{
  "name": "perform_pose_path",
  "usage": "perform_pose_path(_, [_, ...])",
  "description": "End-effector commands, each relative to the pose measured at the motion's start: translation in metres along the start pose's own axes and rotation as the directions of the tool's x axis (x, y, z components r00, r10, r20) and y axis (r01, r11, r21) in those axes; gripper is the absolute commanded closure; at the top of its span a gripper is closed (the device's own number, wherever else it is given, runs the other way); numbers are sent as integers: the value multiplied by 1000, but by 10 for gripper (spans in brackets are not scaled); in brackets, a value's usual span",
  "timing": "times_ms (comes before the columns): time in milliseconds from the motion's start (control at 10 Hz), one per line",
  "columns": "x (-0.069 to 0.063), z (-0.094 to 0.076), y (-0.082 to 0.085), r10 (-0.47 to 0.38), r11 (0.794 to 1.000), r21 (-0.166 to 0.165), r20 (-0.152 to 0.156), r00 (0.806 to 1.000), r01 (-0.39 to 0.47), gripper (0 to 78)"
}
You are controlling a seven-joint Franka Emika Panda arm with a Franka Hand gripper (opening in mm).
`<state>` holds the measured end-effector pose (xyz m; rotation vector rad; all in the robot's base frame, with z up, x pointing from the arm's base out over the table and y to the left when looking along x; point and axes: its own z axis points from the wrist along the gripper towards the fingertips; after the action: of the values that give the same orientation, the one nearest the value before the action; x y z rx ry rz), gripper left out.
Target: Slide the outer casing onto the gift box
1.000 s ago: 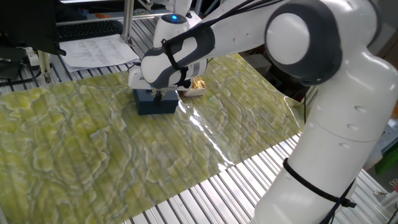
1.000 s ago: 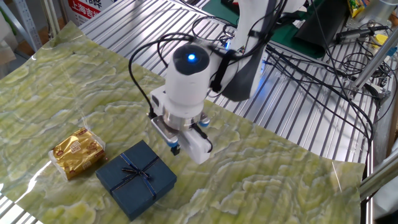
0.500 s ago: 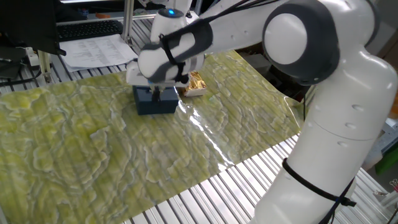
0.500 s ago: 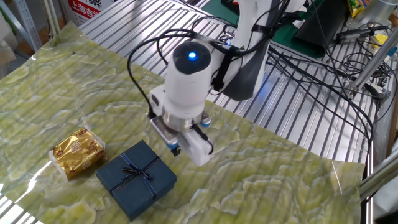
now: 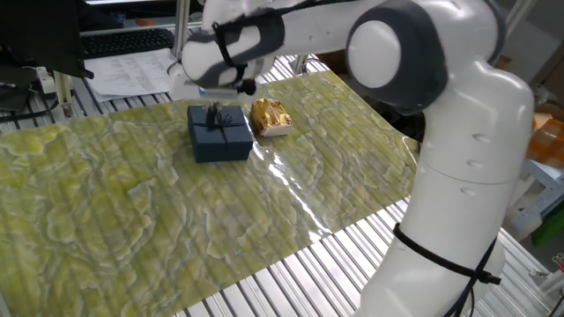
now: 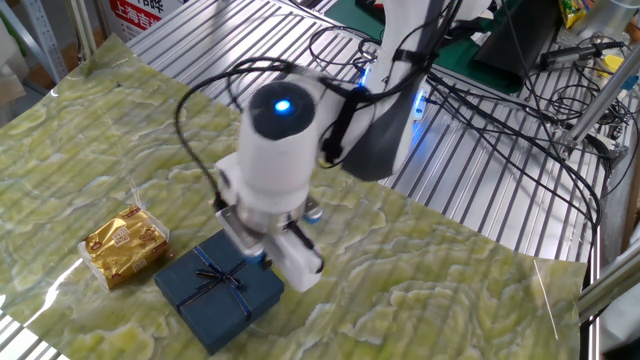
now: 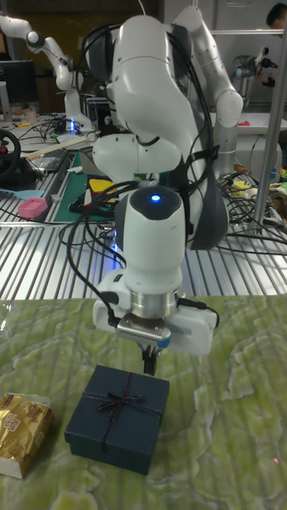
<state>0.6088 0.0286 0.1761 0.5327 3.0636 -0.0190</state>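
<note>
- Outer casing (image 7: pixel 118 417): dark navy flat rectangular sleeve, lying flat on the green mat. A thin dark ribbon crosses its top and is tied in a bow at the centre. In the tall fixed view one of its sides faces the camera. This item serves as the landmark for every entry below.
- Gift box: cannot be told apart from the outer casing in any view; only one navy block shows, and no pale strip can be made out at its edges.
- Gripper (image 7: pixel 148 358): hangs just above the far edge of the outer casing, pointing straight down. In the tall fixed view the dark fingers (image 7: pixel 147 360) appear as a single narrow stem with no gap visible between them. They are clenched. No contact with the outer casing is visible.
- Wrist housing (image 6: pixel 276 150): large white cylinder with a lit blue lamp on top, directly over the far side of the outer casing.
- Gold-wrapped item (image 6: pixel 124 244): crinkled, smaller than the outer casing, resting on a pale base just beside the outer casing, apart from it.
- Green mat (image 5: pixel 132 211): mottled yellow-green sheet under the outer casing, spread over a slatted metal table (image 5: pixel 291 282).
- Cables (image 6: pixel 500 110): dark bundle on the slatted table, well beyond the outer casing.
</note>
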Motion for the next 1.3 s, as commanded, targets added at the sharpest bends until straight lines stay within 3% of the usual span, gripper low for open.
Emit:
perform_pose_path(100, [-40, -29, -25, -120, 993, -16, -64, 991, 119, 776])
perform_pose_path(200, [-37, -42, -44, -148, 988, -65, -120, 982, 141, 776])
perform_pose_path(300, [-28, -50, -58, -151, 985, -106, -145, 978, 137, 776])
perform_pose_path(400, [-6, -53, -72, -167, 983, -103, -147, 975, 153, 776])
perform_pose_path(500, [5, -49, -75, -173, 982, -105, -145, 974, 159, 776])
perform_pose_path(600, [28, -35, -81, -218, 973, -110, -136, 966, 204, 776])
perform_pose_path(700, [43, -27, -87, -237, 968, -113, -127, 963, 224, 776])
perform_pose_path(900, [57, -23, -92, -285, 955, -113, -102, 953, 273, 776])
perform_pose_path(1200, [60, -28, -90, -358, 928, -126, -50, 932, 350, 776])
perform_pose_path(1300, [61, -29, -88, -356, 929, -127, -46, 933, 348, 776])
